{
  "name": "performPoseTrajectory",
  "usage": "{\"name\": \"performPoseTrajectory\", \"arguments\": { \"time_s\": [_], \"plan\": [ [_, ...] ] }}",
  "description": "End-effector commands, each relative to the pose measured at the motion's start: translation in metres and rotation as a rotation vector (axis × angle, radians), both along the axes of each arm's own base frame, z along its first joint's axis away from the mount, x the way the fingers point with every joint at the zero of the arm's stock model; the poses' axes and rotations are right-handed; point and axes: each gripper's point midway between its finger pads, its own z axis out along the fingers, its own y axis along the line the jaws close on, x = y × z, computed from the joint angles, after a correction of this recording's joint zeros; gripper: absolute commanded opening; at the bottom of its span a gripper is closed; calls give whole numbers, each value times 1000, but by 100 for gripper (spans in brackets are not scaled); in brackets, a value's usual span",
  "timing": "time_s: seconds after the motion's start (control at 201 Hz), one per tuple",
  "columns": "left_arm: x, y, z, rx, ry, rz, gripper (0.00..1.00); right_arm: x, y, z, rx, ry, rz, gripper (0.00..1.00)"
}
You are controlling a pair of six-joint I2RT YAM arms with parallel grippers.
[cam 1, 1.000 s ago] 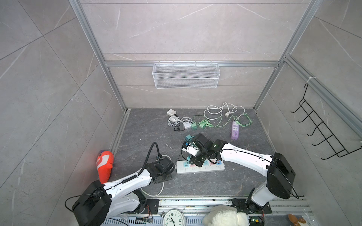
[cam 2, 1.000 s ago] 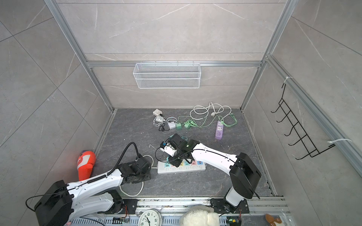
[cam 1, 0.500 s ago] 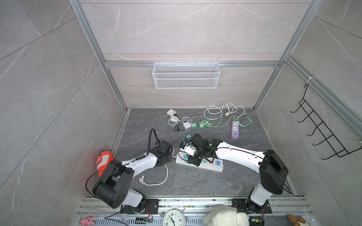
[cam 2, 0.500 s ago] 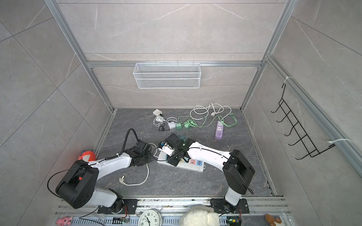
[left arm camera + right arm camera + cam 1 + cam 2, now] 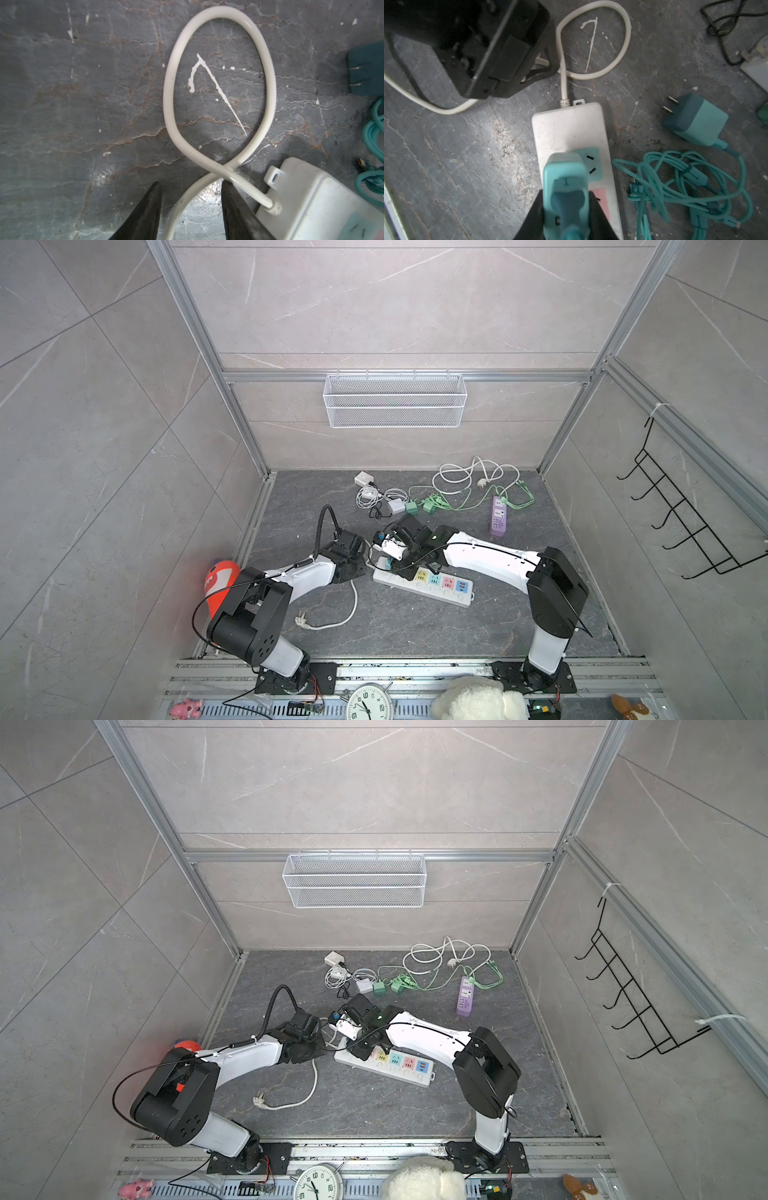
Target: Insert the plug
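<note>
Right claw point(image 5: 565, 206): clamped on the teal plug point(image 5: 564, 176), one finger on each flank. The plug sits over the teal socket at the cord end of the white power strip point(image 5: 569, 124). I can't tell whether the pins are in.

Left claw point(image 5: 191, 184): jaws apart and low to the floor, just off the strip's cord end. The white cord point(image 5: 170, 99) runs between the fingers unpinched.

Room: it is tight where the two claws meet at the strip's end. The cord loops on the floor just beyond. On the strip's far side, a spare teal charger point(image 5: 695, 120) and a tangled teal cable point(image 5: 685, 187) lie near its long edge. In both top views the strip point(image 5: 440, 587) lies aslant mid-floor, with bare floor point(image 5: 415, 630) between it and the arm bases. The cord's loose plug point(image 5: 301, 620) lies there near the left arm. A purple strip point(image 5: 498, 520) is well apart, toward the back.

Writing: a white scrawl like a "7" point(image 5: 589, 41) sits inside the cord loop. Socket markings are too small to read. The clock point(image 5: 368, 703) at the front rail shows numerals.
</note>
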Motion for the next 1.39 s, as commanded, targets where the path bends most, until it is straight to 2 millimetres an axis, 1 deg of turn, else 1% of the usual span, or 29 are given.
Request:
{"name": "performPoseTrajectory", "arguments": {
  "time_s": [0.0,0.09,0.259,0.518,0.757,0.871,1.005,1.085,1.234,1.389],
  "plan": [
    [-37,6,-30,14,159,-37,52,19,2,10,39,-31,2,21],
    [-38,7,-27,7,145,-40,53,23,2,11,51,-18,5,21],
    [-40,10,-21,13,127,-38,54,20,5,7,61,-2,27,20],
    [-41,10,-21,6,131,-34,54,16,6,3,80,9,37,20],
    [-41,12,-19,13,125,-35,54,9,-1,-4,79,17,22,20],
    [-42,12,-20,16,127,-35,54,8,-6,-11,66,21,13,19],
    [-42,12,-21,16,128,-35,54,7,-6,-14,65,26,12,20],
    [-41,12,-20,18,127,-34,55,3,-9,-13,58,35,11,19],
    [-40,11,-23,15,128,-36,54,0,-13,-4,72,14,11,19],
    [-39,9,-26,12,139,-38,54,-2,-13,-6,82,22,14,19]
  ]
}}
